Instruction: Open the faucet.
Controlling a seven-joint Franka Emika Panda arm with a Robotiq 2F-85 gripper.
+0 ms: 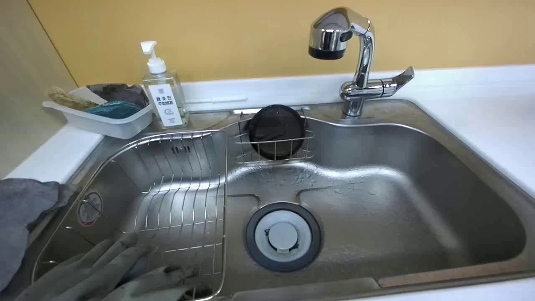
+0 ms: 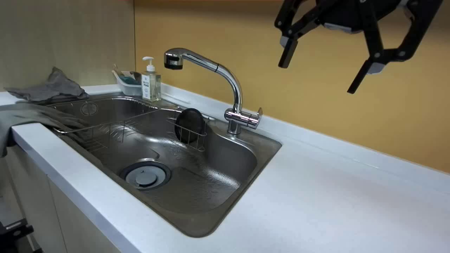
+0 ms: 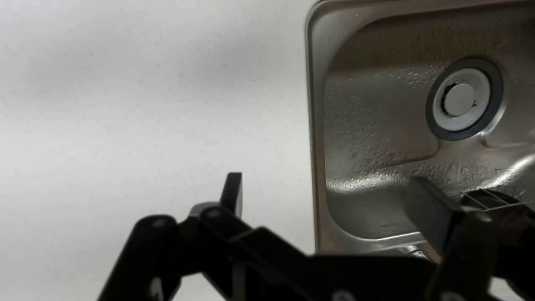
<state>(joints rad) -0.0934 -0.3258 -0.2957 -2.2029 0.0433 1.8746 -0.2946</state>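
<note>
The chrome faucet (image 1: 359,90) stands at the back rim of the sink, and it also shows in an exterior view (image 2: 239,117). Its bulbous spray head (image 1: 330,35) hangs over the sink. Its flat side lever (image 1: 402,79) sticks out sideways from the base and tilts upward at its end. No water stream shows under the head. My gripper (image 2: 318,79) is open and empty, up in the air above the counter, higher than the lever and apart from it. In the wrist view the gripper's fingers (image 3: 326,175) are wide apart; a small chrome part (image 3: 420,253) shows behind them, mostly hidden.
The steel sink (image 1: 472,138) holds a wire rack (image 1: 225,188) and a small basket with a black round lid (image 1: 276,131). A soap bottle (image 1: 167,100), a white tub (image 1: 117,125), grey gloves (image 1: 96,263) and a grey cloth (image 1: 25,209) lie around it. A yellow wall (image 2: 351,116) stands behind.
</note>
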